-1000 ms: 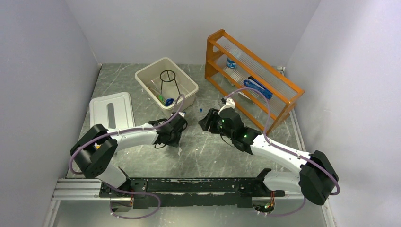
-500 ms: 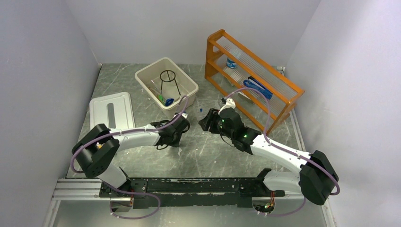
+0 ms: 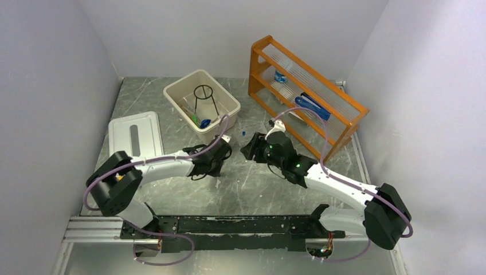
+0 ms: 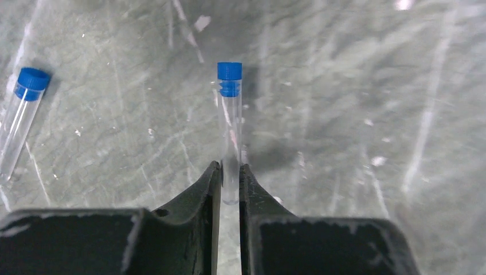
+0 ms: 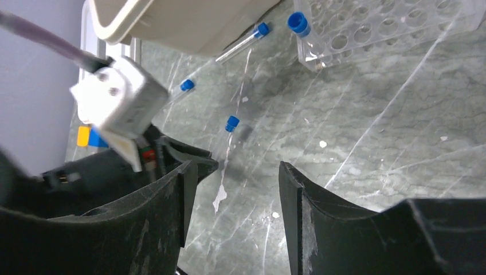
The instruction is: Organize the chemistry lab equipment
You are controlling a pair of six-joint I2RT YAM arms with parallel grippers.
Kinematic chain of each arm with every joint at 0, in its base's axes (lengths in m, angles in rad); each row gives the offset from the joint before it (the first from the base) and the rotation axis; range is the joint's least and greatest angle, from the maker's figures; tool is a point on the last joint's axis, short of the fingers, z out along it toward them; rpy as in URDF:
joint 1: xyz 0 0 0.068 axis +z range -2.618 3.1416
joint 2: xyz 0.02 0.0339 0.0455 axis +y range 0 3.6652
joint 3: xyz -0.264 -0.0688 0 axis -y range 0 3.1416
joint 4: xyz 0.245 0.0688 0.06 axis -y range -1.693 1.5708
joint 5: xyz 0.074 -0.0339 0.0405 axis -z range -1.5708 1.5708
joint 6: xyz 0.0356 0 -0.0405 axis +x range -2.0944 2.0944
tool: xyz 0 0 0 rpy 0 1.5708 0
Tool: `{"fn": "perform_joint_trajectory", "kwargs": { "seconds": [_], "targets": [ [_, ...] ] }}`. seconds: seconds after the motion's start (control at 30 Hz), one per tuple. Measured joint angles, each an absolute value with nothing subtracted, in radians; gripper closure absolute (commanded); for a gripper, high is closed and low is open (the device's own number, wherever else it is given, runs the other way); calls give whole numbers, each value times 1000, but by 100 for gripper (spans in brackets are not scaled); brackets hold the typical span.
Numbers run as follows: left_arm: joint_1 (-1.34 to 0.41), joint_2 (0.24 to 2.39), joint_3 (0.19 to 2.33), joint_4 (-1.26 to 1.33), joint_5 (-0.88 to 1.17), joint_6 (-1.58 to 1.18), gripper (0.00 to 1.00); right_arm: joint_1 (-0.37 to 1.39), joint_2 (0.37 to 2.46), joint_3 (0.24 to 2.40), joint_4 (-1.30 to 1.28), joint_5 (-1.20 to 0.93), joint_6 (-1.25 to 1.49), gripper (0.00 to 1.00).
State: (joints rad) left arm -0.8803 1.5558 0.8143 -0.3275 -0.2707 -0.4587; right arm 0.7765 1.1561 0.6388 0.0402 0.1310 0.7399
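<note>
Early stage, by appearance: two loose test tubes lie on the tabletop (image 4: 344,114); left gripper (image 4: 229,169) clamped on the base of a third test tube (image 4: 230,126), long axis straight out of the grip, blue cap pointing away; right gripper (image 5: 238,169) apart, empty; tube rack (image 5: 390,26) mostly unfilled

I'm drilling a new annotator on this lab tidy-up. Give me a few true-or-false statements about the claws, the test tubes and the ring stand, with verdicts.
1. The left claw grips a blue-capped test tube. True.
2. Two more test tubes lie on the table, apart from the held one. True.
3. The right claw is shut on a tube. False: it is open and holds nothing.
4. The ring stand lies flat on the table. False: it stands upright in the beige bin.
</note>
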Motion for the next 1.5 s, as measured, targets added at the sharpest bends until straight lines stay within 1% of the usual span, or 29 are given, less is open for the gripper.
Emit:
{"fn": "perform_joint_trajectory", "kwargs": {
  "seconds": [0.27, 0.4, 0.57, 0.73, 0.93, 1.03, 1.1, 1.37, 1.43, 1.5],
  "targets": [
    [-895, 1354, 815, -268, -121, -394, 88, 759, 1156, 663, 6, 17, 756, 39],
    [-895, 1285, 820, -237, -69, -356, 88, 729, 1159, 744, -28, -62, 773, 29],
    [-895, 1234, 821, -209, -35, -314, 89, 704, 1181, 842, -51, -119, 826, 29],
    [-895, 1185, 821, -186, -24, -298, 88, 688, 1211, 859, -88, -149, 890, 37],
    [-895, 1163, 820, -179, -15, -286, 88, 679, 1242, 854, -96, -227, 942, 56],
    [-895, 1163, 820, -176, -12, -284, 89, 674, 1242, 839, -72, -257, 962, 63],
    [-895, 1162, 820, -176, -12, -283, 89, 669, 1242, 830, -60, -271, 973, 65],
    [-895, 1151, 820, -176, -10, -277, 88, 649, 1249, 826, -31, -300, 988, 65],
    [-895, 1151, 820, -176, -9, -276, 88, 647, 1258, 826, -26, -303, 988, 69],
    [-895, 1151, 820, -176, -6, -276, 86, 645, 1270, 825, -19, -307, 987, 77]
  ]
}}
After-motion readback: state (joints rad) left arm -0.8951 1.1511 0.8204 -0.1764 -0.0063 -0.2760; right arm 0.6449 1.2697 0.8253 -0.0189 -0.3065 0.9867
